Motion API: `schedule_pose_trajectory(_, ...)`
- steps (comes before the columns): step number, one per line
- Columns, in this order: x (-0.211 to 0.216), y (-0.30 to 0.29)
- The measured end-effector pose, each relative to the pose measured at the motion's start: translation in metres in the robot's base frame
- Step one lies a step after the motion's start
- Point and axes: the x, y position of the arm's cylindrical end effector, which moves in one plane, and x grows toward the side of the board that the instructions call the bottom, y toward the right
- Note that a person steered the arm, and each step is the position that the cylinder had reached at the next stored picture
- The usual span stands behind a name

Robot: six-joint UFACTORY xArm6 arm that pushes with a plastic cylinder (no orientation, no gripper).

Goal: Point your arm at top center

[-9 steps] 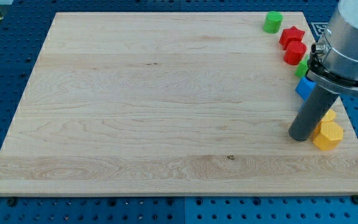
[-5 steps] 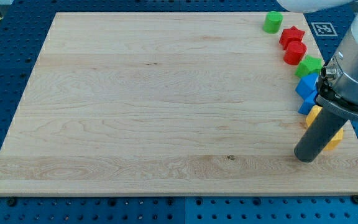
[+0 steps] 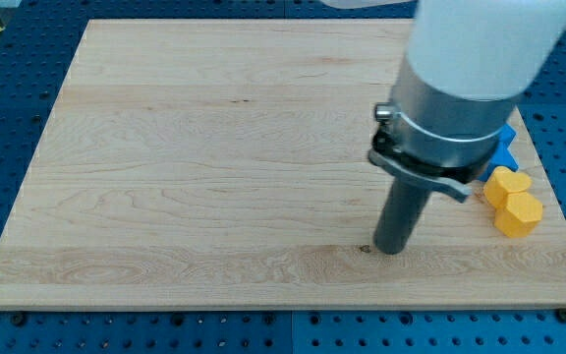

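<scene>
My tip (image 3: 391,251) rests on the table (image 3: 195,167) at lower right, jawless, left of two yellow blocks (image 3: 512,201); blue block (image 3: 504,149) partly hidden.

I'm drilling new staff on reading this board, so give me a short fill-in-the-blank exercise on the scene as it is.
1. My tip rests on the wooden ____.
2. The two blocks at the view's right, clear of the arm, are ____ in colour.
3. A ____ block peeks out behind the arm, above the yellow ones.

Missing words: board; yellow; blue
</scene>
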Motion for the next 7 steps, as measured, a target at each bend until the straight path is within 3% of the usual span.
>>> schedule_pose_trajectory(2,0.0,-0.055)
schedule_pose_trajectory(5,-0.014,-0.068)
schedule_pose_trajectory(6,-0.055,-0.078)
schedule_pose_trajectory(7,-0.13,-0.078)
